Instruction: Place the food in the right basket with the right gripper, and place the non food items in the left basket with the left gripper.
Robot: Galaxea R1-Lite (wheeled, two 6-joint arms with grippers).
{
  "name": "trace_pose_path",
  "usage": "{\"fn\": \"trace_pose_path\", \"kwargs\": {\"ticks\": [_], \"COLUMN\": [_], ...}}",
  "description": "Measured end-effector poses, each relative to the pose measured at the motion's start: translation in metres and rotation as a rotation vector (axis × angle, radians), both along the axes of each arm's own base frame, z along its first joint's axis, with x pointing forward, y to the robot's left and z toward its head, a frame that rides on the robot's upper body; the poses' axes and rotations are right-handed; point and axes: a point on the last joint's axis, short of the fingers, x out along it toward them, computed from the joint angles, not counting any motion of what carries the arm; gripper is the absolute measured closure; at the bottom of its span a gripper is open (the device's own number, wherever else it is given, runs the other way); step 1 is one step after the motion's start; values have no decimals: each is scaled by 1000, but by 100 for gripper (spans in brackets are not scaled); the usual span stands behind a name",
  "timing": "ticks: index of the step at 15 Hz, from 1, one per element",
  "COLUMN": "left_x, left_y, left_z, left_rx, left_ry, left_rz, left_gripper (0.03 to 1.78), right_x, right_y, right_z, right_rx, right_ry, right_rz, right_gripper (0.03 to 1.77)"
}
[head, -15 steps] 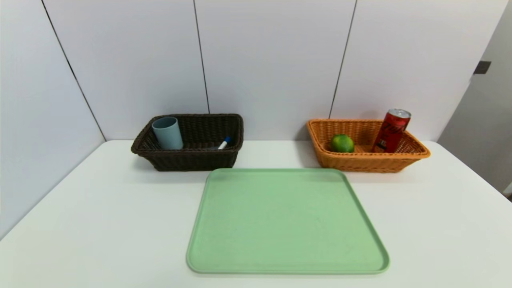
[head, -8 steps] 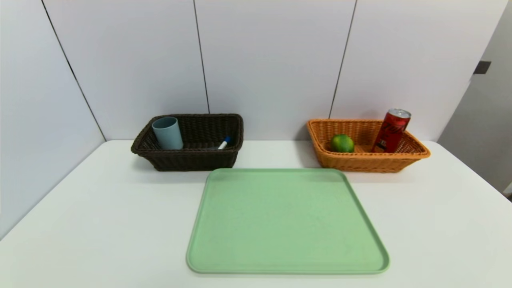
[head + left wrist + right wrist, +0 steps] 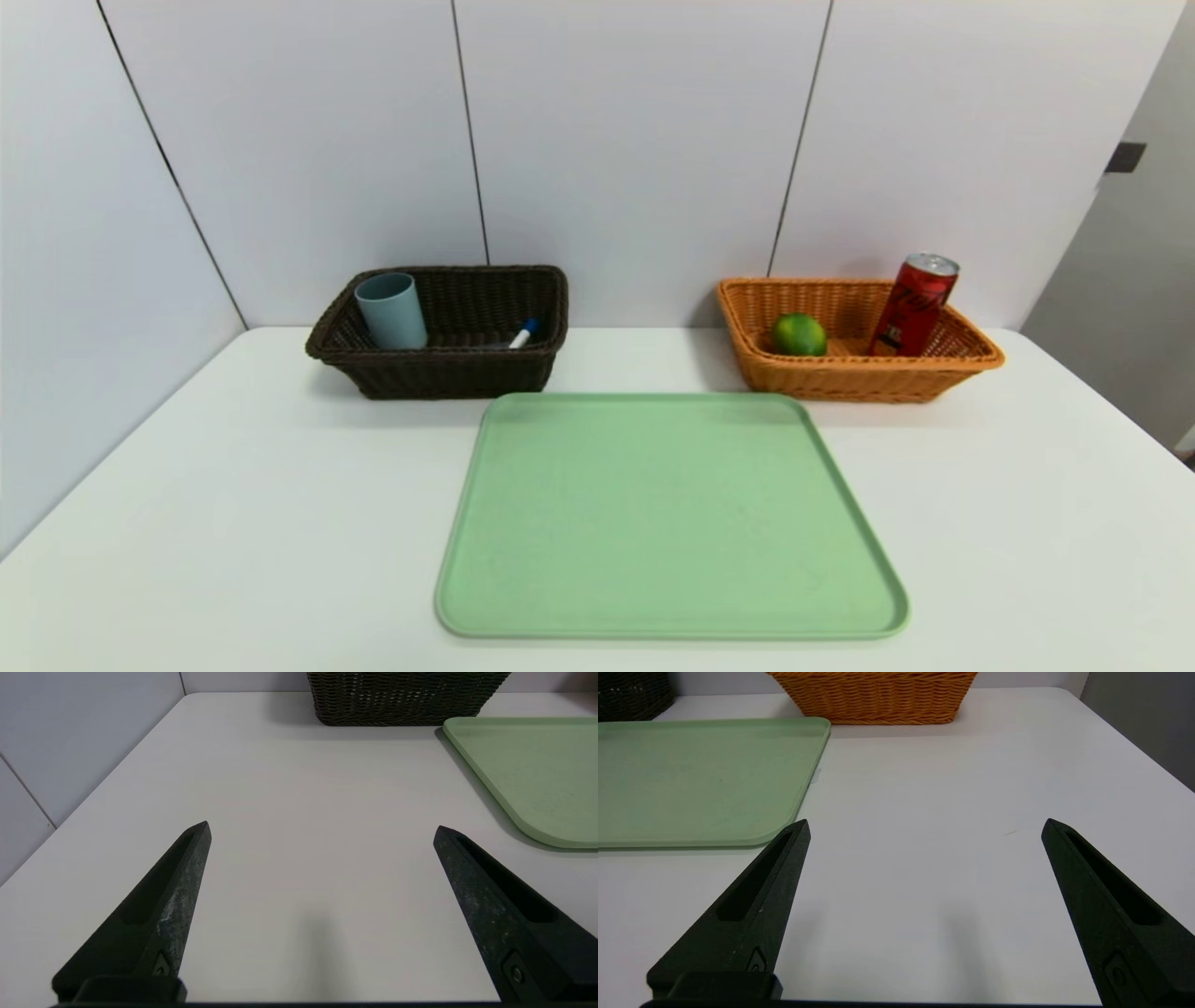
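Observation:
The dark brown left basket (image 3: 439,371) at the back left holds a blue-grey cup (image 3: 391,310) standing upright and a white marker with a blue cap (image 3: 524,333). Inside the light orange right basket (image 3: 854,381) at the back right, a green lime (image 3: 798,334) lies beside a red soda can (image 3: 913,305) that leans on the rim. Neither arm shows in the head view. My left gripper (image 3: 321,829) hangs open and empty over bare table, left of the tray. On the tray's other side my right gripper (image 3: 926,826) is also open and empty above the table.
A flat green tray (image 3: 667,518) with nothing on it lies in the middle of the white table (image 3: 233,523). White wall panels close off the back and left. The table's right edge (image 3: 1134,742) drops off near the orange basket (image 3: 878,697).

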Motion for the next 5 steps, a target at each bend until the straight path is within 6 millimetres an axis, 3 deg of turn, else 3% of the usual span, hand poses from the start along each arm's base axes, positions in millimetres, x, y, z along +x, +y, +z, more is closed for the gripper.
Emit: {"fn": "trace_pose_path", "kwargs": {"ticks": [5], "left_x": [0], "left_y": [0], "left_z": [0], "left_rx": [0], "left_ry": [0], "left_rz": [0], "left_gripper": [12], "right_x": [0], "right_y": [0], "right_z": [0], "right_rx": [-1], "right_ry": [-2], "right_rz": [0], "right_gripper": [9]}}
